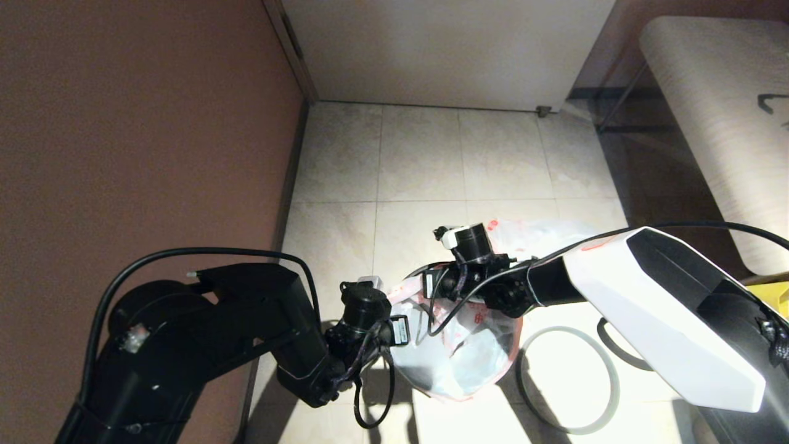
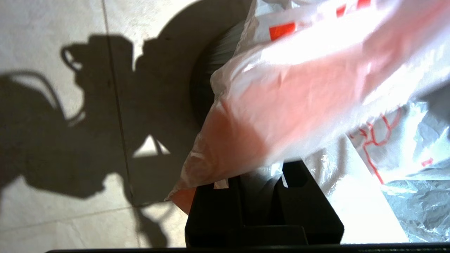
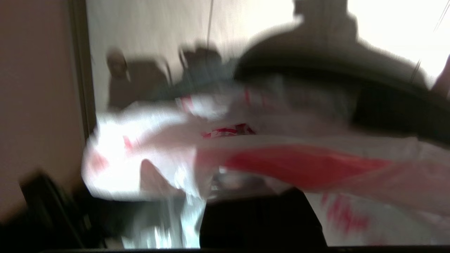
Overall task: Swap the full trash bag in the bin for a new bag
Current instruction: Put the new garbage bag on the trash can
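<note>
The small black bin [image 1: 414,374] stands on the tiled floor between my arms, and its ribbed wall [image 2: 205,80] shows beside the left fingers. A thin white new bag [image 1: 459,354] with red print lines the bin, its red-edged mouth [image 2: 281,105] stretched across. My left gripper [image 1: 399,333] [image 2: 260,172] is shut on the bag's near-left edge. My right gripper [image 1: 431,283] [image 3: 253,196] is shut on the far edge, where a red band [image 3: 299,165] runs from its fingertips. Behind the bin lies the bulging full trash bag [image 1: 536,233]. The grey hoop [image 1: 616,385] lies flat on the floor right of the bin.
A brown wall [image 1: 123,123] runs close along the left. A pale bench [image 1: 709,111] stands at the far right, and a corner of a yellow bag [image 1: 770,293] shows below it. A white door [image 1: 444,49] closes the back.
</note>
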{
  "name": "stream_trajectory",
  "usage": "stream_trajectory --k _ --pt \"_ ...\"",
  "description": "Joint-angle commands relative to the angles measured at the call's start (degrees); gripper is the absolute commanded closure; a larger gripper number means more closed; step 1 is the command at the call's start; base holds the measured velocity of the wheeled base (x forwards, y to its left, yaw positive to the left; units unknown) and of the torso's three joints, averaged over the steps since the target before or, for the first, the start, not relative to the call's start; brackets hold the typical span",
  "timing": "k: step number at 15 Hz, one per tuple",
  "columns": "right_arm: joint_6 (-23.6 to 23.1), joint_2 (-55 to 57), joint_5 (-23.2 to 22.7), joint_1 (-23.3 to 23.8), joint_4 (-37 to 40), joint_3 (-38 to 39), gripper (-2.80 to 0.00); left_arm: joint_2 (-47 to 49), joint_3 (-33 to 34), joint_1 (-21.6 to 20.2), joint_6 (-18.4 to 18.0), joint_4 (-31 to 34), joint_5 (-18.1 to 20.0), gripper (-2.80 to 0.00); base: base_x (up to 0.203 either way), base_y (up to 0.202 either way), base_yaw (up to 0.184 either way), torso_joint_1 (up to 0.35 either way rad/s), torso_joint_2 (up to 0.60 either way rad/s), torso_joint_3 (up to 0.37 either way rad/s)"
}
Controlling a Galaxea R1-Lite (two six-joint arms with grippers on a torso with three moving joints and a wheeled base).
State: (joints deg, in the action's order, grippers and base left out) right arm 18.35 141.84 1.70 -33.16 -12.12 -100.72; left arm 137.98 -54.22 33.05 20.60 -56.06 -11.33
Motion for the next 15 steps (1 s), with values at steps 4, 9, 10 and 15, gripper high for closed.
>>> stream_trajectory --k 4,9,10,15 --pt "4.9 -3.8 1.2 0.4 -1.5 0.3 0.00 2.8 1.4 1.1 -4.5 -4.7 -0.9 0.00 0.000 0.000 0.000 0.000 0.00 0.000" --pt "6.3 -7.2 1.3 1.0 -1.5 1.5 0.00 3.2 1.5 1.2 -5.0 -4.7 -1.1 0.00 0.000 0.000 0.000 0.000 0.00 0.000" --pt "6.3 -6.9 1.3 1.1 -1.5 1.4 0.00 3.1 1.5 1.2 -5.0 -4.8 -1.2 0.00 0.000 0.000 0.000 0.000 0.00 0.000" --pt "6.2 -2.2 1.4 4.3 -1.7 -1.1 0.00 3.5 1.1 0.9 -4.8 -6.2 -3.1 0.00 0.000 0.000 0.000 0.000 0.00 0.000"
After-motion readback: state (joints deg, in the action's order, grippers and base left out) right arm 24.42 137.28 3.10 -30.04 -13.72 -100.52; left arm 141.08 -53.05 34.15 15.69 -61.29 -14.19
